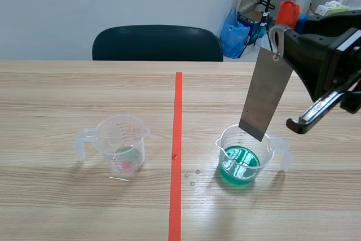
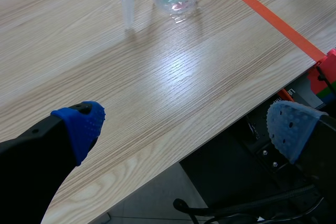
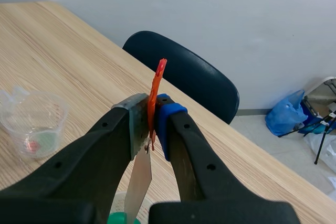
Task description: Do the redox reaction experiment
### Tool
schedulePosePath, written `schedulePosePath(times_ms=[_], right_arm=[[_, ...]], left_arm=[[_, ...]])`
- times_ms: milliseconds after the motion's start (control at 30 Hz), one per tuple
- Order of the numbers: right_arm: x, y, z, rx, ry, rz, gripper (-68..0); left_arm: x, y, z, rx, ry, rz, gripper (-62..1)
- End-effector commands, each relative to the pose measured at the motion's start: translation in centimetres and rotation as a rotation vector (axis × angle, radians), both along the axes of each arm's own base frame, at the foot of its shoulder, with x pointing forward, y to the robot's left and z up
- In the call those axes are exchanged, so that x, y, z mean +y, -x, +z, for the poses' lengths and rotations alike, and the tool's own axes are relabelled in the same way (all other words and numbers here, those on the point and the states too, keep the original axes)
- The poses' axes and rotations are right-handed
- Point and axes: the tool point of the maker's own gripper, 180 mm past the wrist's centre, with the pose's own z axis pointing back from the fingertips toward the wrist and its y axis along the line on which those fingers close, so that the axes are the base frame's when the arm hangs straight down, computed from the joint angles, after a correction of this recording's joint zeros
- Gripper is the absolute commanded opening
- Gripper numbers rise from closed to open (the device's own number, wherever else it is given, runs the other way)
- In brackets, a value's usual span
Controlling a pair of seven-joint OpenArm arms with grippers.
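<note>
The right claw (image 3: 152, 114) is shut tight on a thin orange piece (image 3: 156, 85). A flat grey metal plate (image 1: 265, 91) hangs down from that piece. The plate is a bit tilted. Its low end sits at the mouth of a clear cup (image 1: 225, 142) on the right side of the counter (image 1: 67, 94). This cup has green water in the bottom. The plate's end is above the green water and does not seem to touch it.

A red tape line (image 1: 178, 139) runs down the middle of the counter. On the other side of it stands a second clear cup (image 1: 121, 139) with a handle. It has only a tiny bit of water in it (with a spot of red and a spot of green at the bottom). A few small drops (image 1: 192, 183) lie on the counter between the line and the green cup.

The left claw (image 2: 184, 127) is wide open and holds nothing. It hangs over the near edge of the counter, with the second cup well ahead of it.

A dark chair (image 1: 158, 43) stands behind the counter, and a blue bag (image 1: 232, 32) sits on the floor by the wall.
</note>
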Motion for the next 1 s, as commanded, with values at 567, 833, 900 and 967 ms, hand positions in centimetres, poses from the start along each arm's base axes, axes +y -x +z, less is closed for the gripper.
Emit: schedulePosePath(times_ms=[567, 833, 900, 967], right_arm=[[0.09, -0.03, 1.23, -0.042, -0.006, 0.009, -66.2], [0.09, -0.03, 1.23, -0.042, -0.006, 0.009, -66.2], [0.09, -0.03, 1.23, -0.042, -0.006, 0.009, -66.2], [0.09, -0.03, 1.23, -0.042, -0.006, 0.009, -66.2]], left_arm=[[-0.32, -0.12, 0.35, -0.013, 0.021, 0.002, 1.4], [-0.31, -0.15, 0.38, -0.014, 0.023, 0.004, 1.4], [-0.26, -0.30, 0.58, -0.022, 0.034, 0.014, 1.4], [-0.02, -0.59, 0.82, -0.029, 0.051, 0.039, 1.4]])
